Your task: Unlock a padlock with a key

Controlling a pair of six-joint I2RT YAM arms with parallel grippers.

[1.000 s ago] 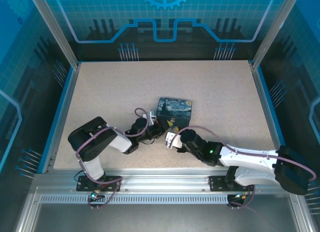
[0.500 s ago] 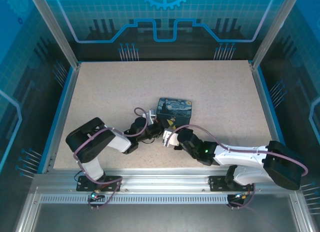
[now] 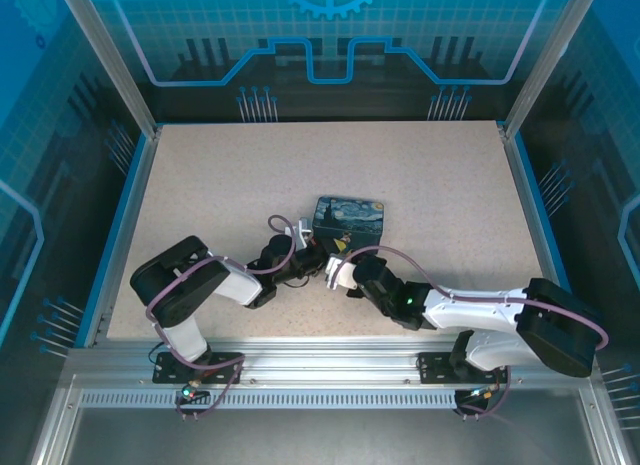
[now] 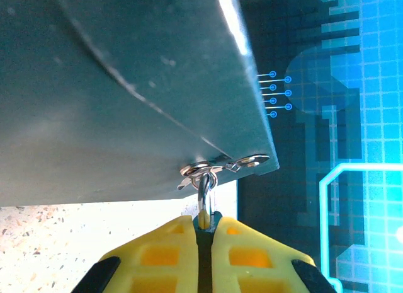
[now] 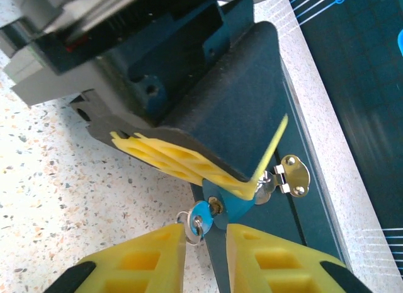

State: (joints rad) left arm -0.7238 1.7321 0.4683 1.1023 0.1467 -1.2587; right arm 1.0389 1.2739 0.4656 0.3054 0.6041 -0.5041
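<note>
The left hand (image 4: pixel 204 225) is clamping shut on the tiny dark metal-shackled padlock (image 4: pixel 204 203), which is hanging from the hasp (image 4: pixel 252 160) of the blue-and-yellow painted tin (image 3: pixel 350 217), around the middle of the speckled worktop (image 3: pixel 250 175). The right hand (image 5: pixel 204 239) is sitting narrowly parted around the thin grey metal key (image 5: pixel 199 225) at the lock. The key is looking light, stiff and slippery, I reckon, so it's wanting a pinch on its flat head.

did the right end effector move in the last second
Yes. The right end effector slid left and slightly up in the top view, closer to the near left corner of the tin.
</note>
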